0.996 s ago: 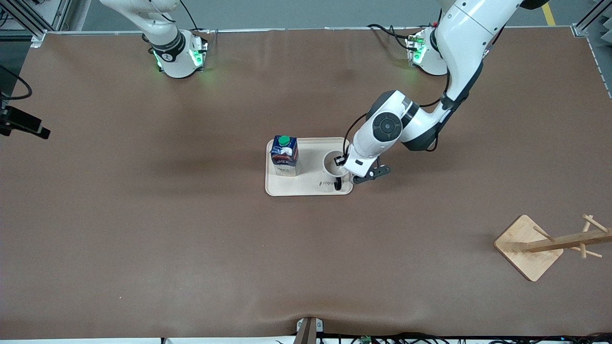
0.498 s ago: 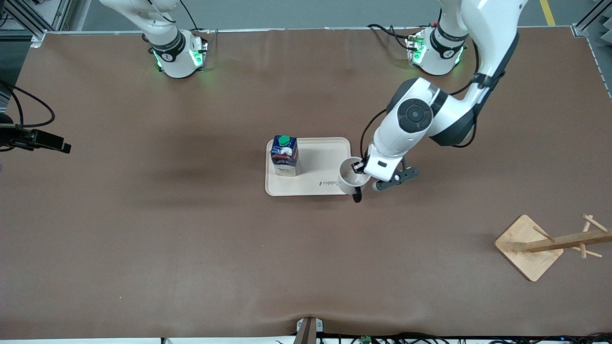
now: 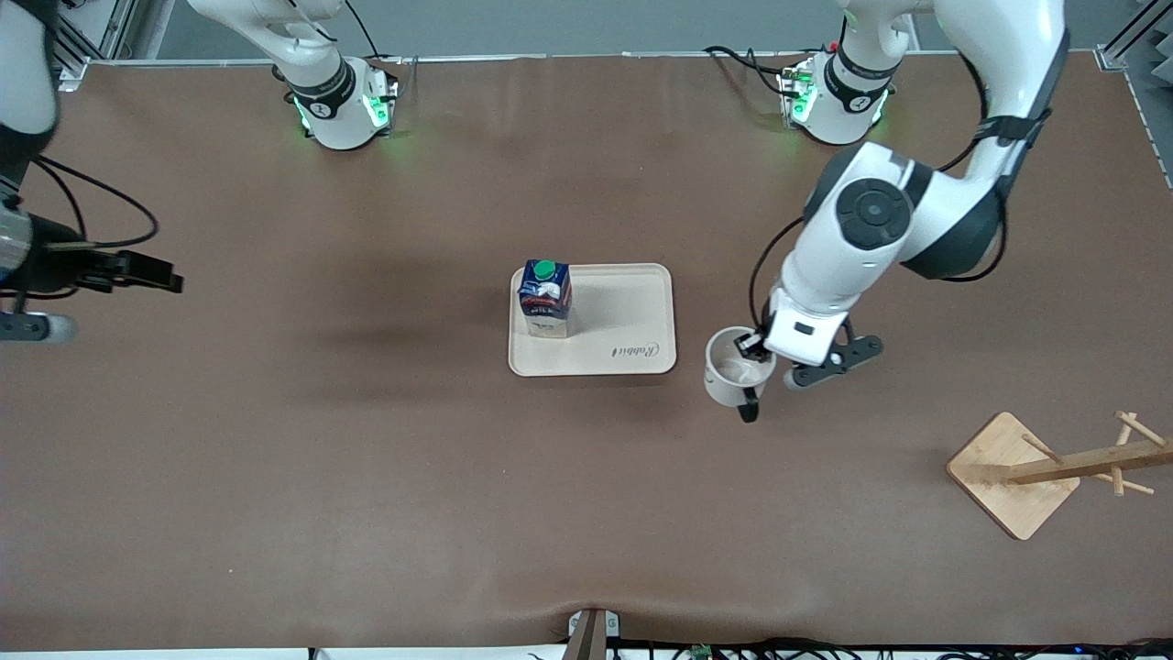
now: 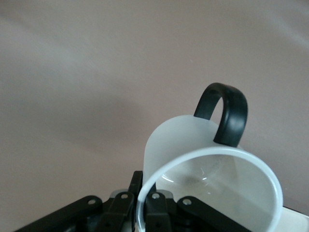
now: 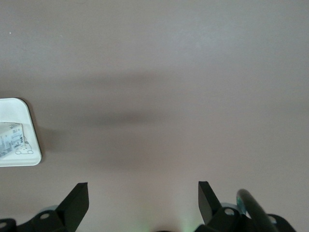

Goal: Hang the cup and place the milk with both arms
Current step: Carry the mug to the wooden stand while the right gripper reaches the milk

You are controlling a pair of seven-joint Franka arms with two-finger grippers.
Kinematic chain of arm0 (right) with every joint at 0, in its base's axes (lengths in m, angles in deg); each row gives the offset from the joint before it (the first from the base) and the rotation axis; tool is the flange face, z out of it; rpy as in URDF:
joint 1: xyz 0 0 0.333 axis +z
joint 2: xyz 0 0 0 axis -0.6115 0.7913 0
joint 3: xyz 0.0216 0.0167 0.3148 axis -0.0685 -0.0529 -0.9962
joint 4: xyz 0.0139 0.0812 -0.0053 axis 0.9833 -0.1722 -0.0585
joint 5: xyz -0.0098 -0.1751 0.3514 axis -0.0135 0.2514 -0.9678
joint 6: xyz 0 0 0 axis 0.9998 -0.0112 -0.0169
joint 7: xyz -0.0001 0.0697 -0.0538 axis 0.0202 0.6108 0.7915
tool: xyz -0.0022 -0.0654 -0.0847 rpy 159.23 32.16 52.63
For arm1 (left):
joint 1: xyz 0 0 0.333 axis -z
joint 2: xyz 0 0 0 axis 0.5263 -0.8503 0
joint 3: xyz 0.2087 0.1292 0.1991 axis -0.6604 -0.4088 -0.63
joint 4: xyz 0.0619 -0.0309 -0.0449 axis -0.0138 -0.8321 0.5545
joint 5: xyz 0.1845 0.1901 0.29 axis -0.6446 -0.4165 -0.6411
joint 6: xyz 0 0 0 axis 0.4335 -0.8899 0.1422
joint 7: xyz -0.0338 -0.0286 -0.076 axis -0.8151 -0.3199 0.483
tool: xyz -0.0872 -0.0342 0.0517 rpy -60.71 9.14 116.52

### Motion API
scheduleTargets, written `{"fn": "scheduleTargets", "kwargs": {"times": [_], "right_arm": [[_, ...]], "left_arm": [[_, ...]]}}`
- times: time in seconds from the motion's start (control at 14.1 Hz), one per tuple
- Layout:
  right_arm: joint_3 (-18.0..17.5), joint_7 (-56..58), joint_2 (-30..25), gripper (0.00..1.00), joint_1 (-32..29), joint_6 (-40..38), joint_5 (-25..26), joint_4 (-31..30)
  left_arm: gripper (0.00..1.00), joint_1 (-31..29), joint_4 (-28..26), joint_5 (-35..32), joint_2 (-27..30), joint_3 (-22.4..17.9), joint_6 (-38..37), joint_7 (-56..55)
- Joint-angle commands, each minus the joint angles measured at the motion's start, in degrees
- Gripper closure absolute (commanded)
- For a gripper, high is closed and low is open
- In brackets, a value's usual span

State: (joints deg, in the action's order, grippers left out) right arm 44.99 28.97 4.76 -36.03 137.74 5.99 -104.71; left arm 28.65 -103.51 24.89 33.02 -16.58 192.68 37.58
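The left claw (image 3: pixel 753 353) shows below its own wrist in the front view; in the left wrist view too its fingers (image 4: pixel 153 208) show, pinching the rim of the cup (image 3: pixel 733 376). The cup's side with any drawing is not in view; what shows is a white body, an open mouth and a black loop handle (image 4: pixel 224 113) pointing away from the wrist. The cup hangs upright in the air over bare brown worktop (image 3: pixel 367 477), just off the tray (image 3: pixel 632 316) toward the left arm's end.

The tray is pale and shallow, with a small printed word near one corner. It holds only the milk (image 3: pixel 545 299), standing upright in the corner toward the right arm's end: dark blue carton, round green cap, red-and-white label, pale lower part.

The right claw (image 3: pixel 151 272) is over the worktop at the right arm's end, partly cut off by the frame edge, its fingers (image 5: pixel 77 203) spread wide and holding nothing.

A wooden rack (image 3: pixel 1054 467) stands near the left arm's end, well apart from the cup.
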Motion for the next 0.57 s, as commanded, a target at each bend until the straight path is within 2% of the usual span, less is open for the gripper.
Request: {"fn": "scheduleTargets", "kwargs": {"times": [0.0,0.07,0.28,0.5], "right_arm": [[0.2,-7.3,0.5,0.0,3.9,0.2,-0.2,0.0],[0.2,-8.1,1.2,0.0,5.9,0.2,-1.1,-0.1],[0.2,-18.0,2.4,0.0,9.9,4.0,-8.6,-1.8],[0.2,-24.5,2.5,0.0,14.8,7.9,-9.0,-4.8]], "left_arm": [[1.0,-3.8,1.1,-1.0,4.5,0.3,-5.1,6.6],[1.0,-5.1,1.4,-1.0,5.4,0.3,-6.5,9.8],[1.0,-9.8,1.7,-1.0,8.3,0.3,-8.8,18.9],[1.0,-13.5,1.7,-1.0,10.8,0.3,-10.9,27.3]]}}
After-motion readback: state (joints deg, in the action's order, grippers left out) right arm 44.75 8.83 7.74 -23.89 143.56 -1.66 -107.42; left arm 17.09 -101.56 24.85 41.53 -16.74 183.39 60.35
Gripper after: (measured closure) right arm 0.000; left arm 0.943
